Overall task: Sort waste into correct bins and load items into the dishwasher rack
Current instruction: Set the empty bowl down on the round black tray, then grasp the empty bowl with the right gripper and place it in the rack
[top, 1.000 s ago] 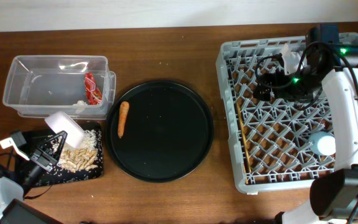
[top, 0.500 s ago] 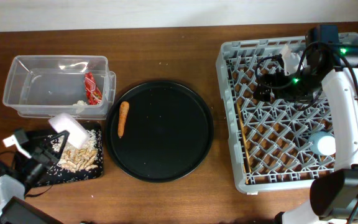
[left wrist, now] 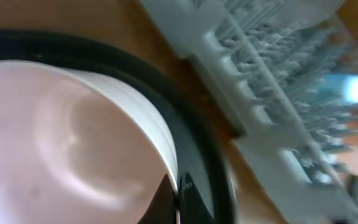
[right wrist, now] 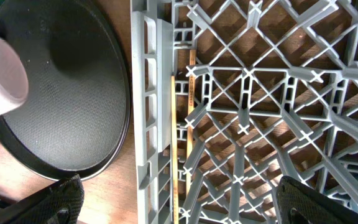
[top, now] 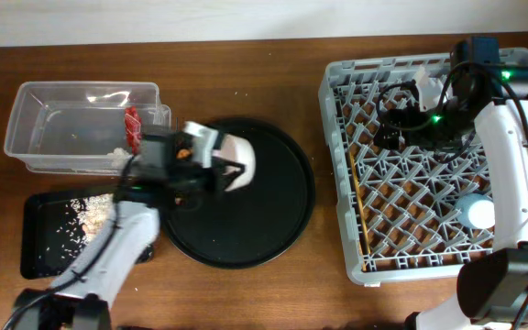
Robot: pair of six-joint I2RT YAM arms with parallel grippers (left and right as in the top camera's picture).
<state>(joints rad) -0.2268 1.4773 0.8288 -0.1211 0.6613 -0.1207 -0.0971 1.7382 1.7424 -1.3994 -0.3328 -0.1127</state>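
Overhead view shows you the left arm stretched from the bottom-left corner across the black shallow tray [top: 39, 240] and up over the big round tray [top: 273, 225], its claw [top: 225, 170] clenched around a small white bowl [top: 241, 163] held above the round tray's upper-left part. Your left wrist view agrees: the bowl [left wrist: 67, 137] fills most of the picture, tipped on its side, with a dark fingertip [left wrist: 185, 193] pressed at its rim. That view is heavily blurred, so the rack [left wrist: 278, 81] and a light-blue blob, likely the cup [left wrist: 353, 87], are only rough shapes.

Your right arm reaches up the right edge of the table and bends over the far part of the dishwasher rack [top: 337, 174], its claw [top: 390, 128] hanging above the pegs. That claw is wide open; the right wrist view shows its dark fingertips far apart in the corners at the bottom.

Two chopsticks [right wrist: 182, 143] lie along the rack's left edge. The light-blue cup [top: 477, 212] sits in the rack's right half. A red wrapper [top: 133, 128] lies in the clear tub [top: 35, 124]. Beige scraps [top: 85, 213] are scattered in the shallow tray, partly covered by the left arm. The carrot is mostly hidden behind the left wrist.
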